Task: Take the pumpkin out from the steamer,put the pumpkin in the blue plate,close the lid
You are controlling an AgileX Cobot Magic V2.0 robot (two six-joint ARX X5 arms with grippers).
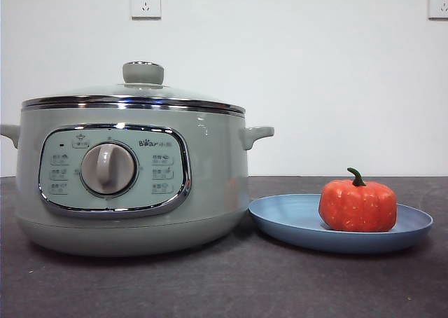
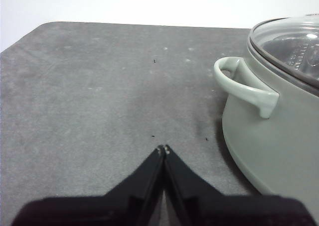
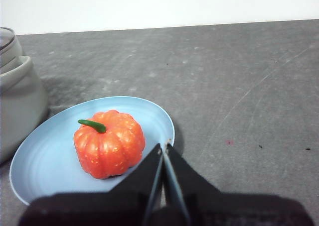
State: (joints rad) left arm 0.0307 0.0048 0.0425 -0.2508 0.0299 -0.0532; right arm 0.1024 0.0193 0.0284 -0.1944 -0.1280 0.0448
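The orange-red pumpkin [image 1: 358,205] with a green stem sits upright in the blue plate [image 1: 287,221], to the right of the sage-green steamer [image 1: 210,185]. The glass lid [image 1: 143,73] rests closed on the steamer. In the right wrist view the pumpkin [image 3: 109,144] lies in the plate [image 3: 45,161], just beyond my right gripper [image 3: 164,147], which is shut and empty. In the left wrist view my left gripper [image 2: 163,150] is shut and empty over bare table, beside the steamer [image 2: 269,146] and its side handle [image 2: 244,86]. Neither arm shows in the front view.
The dark grey table [image 1: 224,283] carries the steamer and plate side by side, nearly touching. A white wall with two sockets [image 1: 145,3] stands behind. Bare table [image 3: 239,86] lies beyond the plate on the side away from the steamer.
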